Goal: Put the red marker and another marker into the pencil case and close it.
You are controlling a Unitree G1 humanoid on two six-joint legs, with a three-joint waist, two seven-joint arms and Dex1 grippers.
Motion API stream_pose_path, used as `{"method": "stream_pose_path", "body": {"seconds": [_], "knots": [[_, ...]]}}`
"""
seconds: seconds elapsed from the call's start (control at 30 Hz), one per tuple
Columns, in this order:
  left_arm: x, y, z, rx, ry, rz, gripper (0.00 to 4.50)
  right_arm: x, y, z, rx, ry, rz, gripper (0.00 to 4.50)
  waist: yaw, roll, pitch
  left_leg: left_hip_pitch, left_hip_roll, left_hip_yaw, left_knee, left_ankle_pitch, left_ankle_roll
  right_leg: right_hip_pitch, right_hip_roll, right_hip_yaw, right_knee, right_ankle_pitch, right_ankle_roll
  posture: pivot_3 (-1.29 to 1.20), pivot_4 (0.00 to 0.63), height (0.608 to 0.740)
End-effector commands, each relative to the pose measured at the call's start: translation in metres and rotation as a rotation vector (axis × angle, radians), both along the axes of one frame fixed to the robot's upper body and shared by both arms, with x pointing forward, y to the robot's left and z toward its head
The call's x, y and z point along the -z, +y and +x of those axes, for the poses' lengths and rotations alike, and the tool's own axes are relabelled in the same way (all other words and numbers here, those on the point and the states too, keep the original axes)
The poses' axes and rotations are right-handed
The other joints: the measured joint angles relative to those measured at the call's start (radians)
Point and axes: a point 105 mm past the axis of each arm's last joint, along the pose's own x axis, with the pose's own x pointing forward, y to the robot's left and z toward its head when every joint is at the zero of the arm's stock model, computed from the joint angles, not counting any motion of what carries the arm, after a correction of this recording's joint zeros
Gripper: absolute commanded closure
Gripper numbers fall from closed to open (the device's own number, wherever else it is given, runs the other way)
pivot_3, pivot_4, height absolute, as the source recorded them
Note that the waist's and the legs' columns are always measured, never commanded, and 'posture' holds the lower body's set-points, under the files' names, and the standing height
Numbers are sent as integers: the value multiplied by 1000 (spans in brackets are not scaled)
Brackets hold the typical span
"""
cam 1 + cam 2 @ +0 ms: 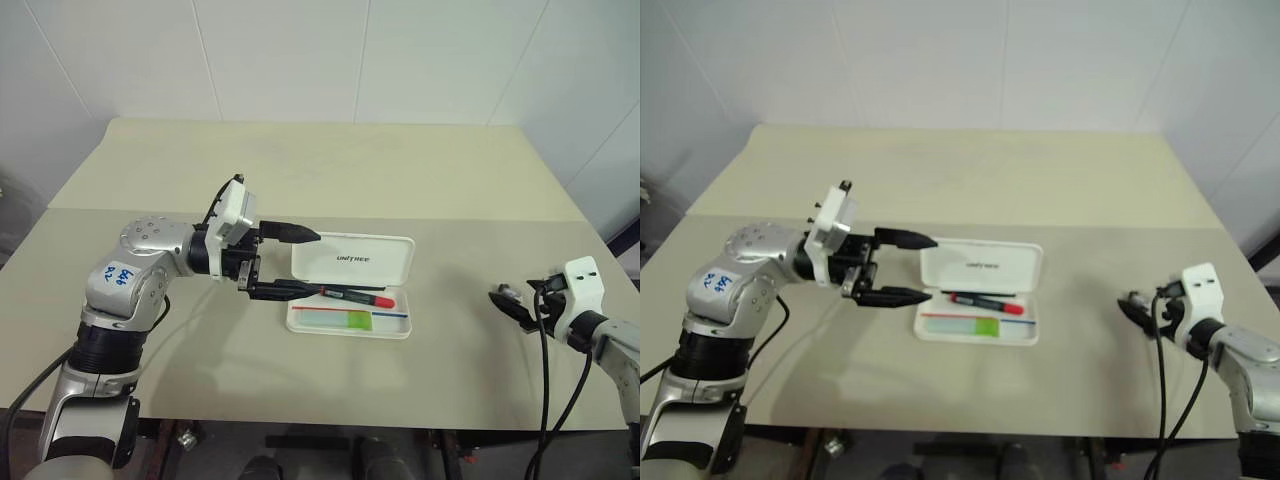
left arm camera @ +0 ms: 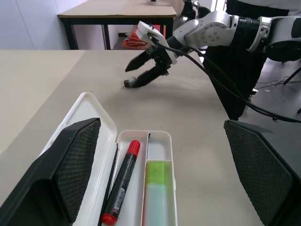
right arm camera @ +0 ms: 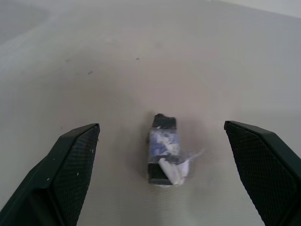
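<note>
Left gripper (image 1: 300, 262) sits at centre-left of the head view, jaws spread wide and empty, pointing across at the pencil case (image 1: 352, 286) with one finger above the raised lid's edge and the other low by the tray, which looks like a stance for pushing the lid down rather than for picking anything up. At frame centre the case lies open on the table (image 1: 330, 170), lid tilted back with its lettering showing. Inside, the red marker (image 2: 121, 181) rests along the lid-side compartment and the green-ended highlighter (image 2: 155, 193) lies in the compartment beside it, so both seem stowed and closing is still to come. At the right edge the right gripper (image 1: 512, 303) is also released, held low over a small dark, blue-and-white scrap (image 3: 163, 149) on the table, well apart from the case.
</note>
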Motion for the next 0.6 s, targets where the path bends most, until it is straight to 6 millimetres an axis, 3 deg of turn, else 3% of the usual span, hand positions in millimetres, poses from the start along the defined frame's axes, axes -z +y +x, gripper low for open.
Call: {"method": "stream_pose_path", "body": {"seconds": [0.03, 0.1, 0.2, 0.5, 0.53, 0.6], "knots": [[-18, 4, -4, -5, -73, -14, 22, 4, 5, 2, -35, 0, -3, 0, 0, 0, 0, 0, 0, 0, 0, 0, 0, 0, 0, 0, 0, 0, 0, 0, 150, 740], [-17, 6, -4, -11, -74, -8, 22, 9, 4, 5, -35, 12, 2, 0, 0, 0, 0, 0, 0, 0, 0, 0, 0, 0, 0, 0, 0, 0, 0, 0, 150, 740], [-20, 9, -3, -13, -78, -5, 0, 13, 5, 8, -61, 18, 20, 628, -2, 0, 0, 0, 0, 0, 0, 0, 0, 0, 0, 0, 0, 0, 0, 0, 150, 740], [-21, 15, -1, -41, -93, 7, 0, 12, 6, 13, -64, 8, 41, 3863, -1, 0, 0, 0, 0, 0, 1, 0, -1, 0, 0, 0, 0, 0, 0, 0, 150, 740], [-21, 14, -1, -41, -94, 7, 0, 12, 6, 13, -64, 9, 41, 4102, -1, 0, 0, 0, 0, 0, 1, 0, -1, 0, 0, 0, 0, 0, 0, 0, 150, 740], [-20, 14, -1, -41, -95, 10, 0, 11, 4, 15, -42, 5, 41, 4103, -1, 0, 0, 0, 0, 0, 1, 0, -1, 0, 0, 0, 0, 0, 0, 0, 150, 740]]}}
